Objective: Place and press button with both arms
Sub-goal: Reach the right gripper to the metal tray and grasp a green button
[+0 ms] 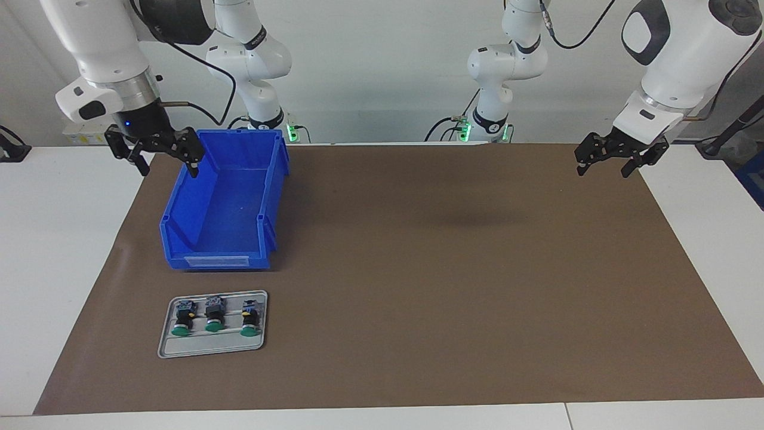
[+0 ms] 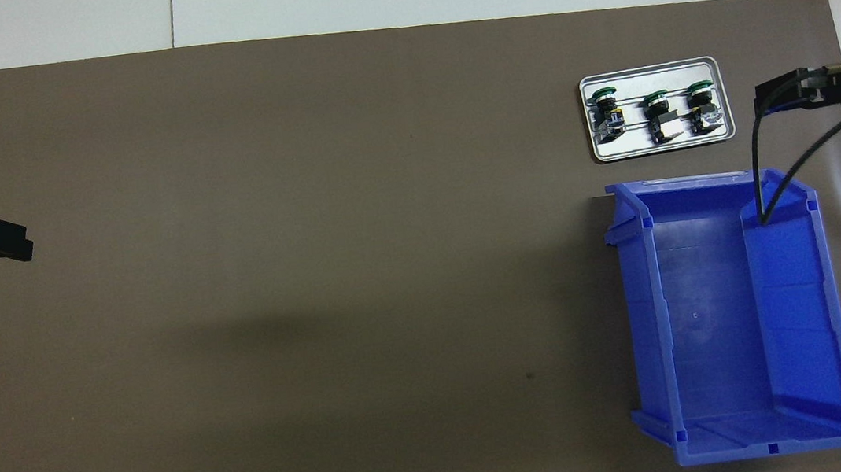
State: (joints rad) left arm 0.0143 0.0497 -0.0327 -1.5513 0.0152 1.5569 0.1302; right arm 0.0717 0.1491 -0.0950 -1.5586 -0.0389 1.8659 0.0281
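a button (image 1: 214, 314) on the tray (image 1: 179, 347) should be approached from above; right gripper (image 1: 156, 152) and left gripper (image 1: 621, 156) are spread, empty.

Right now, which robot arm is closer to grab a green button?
The right gripper. It hangs over the blue bin, beside the tray of buttons. The left gripper waits at the table's left-arm end.

Facing view: high, across the table (image 1: 382, 418), looking toward the two arm bases at its top edge; takes in the whole brown mat (image 1: 418, 269).
Overhead view: high above the robots' end, looking steeply down and forward, closer in.
Shared: mat, blue bin (image 1: 224, 203) (image 2: 738, 311), grey tray (image 1: 213, 325) (image 2: 656, 110), half a turn apart.
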